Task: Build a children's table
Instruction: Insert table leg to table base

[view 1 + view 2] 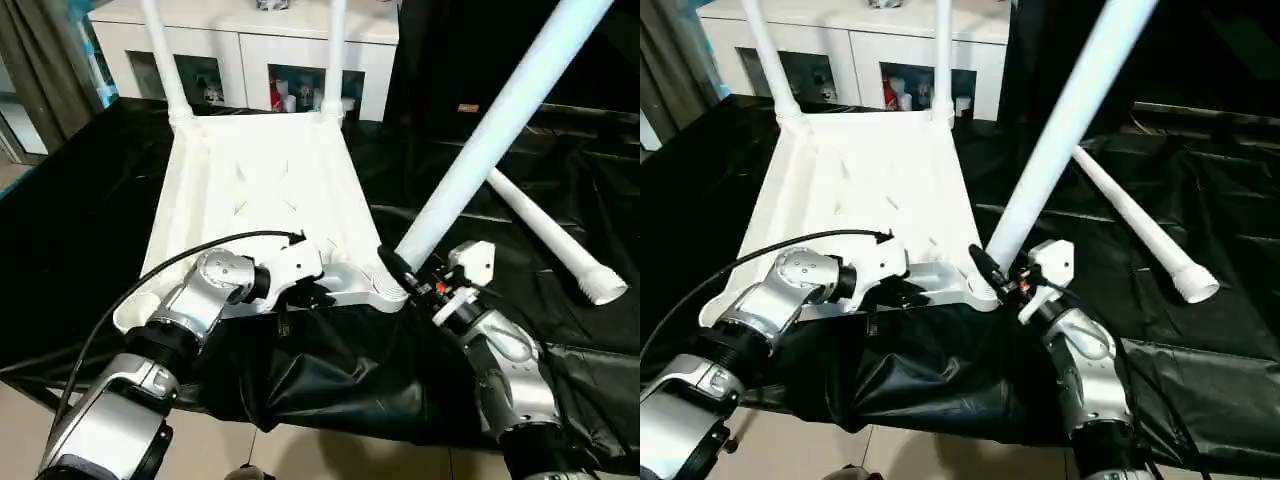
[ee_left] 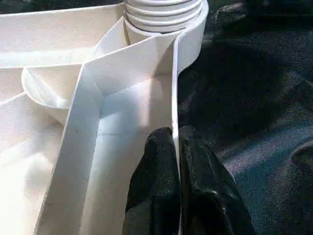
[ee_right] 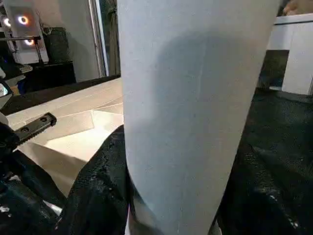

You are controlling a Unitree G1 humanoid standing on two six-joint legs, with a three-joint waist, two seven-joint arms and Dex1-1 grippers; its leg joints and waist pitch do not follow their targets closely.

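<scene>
The children's table lies upside down on the black-covered work table, its ribbed white top (image 1: 260,190) facing up. Two legs (image 1: 165,60) stand in the far corner sockets. My left gripper (image 1: 305,290) is shut on the top's near rim (image 2: 174,98), a black finger (image 2: 156,191) on each side of the thin wall. My right gripper (image 1: 405,268) is shut on a third white leg (image 1: 480,140), which tilts up to the right with its lower end at the near right corner socket (image 2: 164,12). That leg (image 3: 190,98) stands between the right fingers (image 3: 98,196).
A fourth white leg (image 1: 555,240) lies loose on the black cloth to the right. The cloth (image 1: 330,380) hangs in folds over the work table's near edge. A white cabinet (image 1: 250,40) stands behind the table. A black cable (image 1: 150,275) loops over my left forearm.
</scene>
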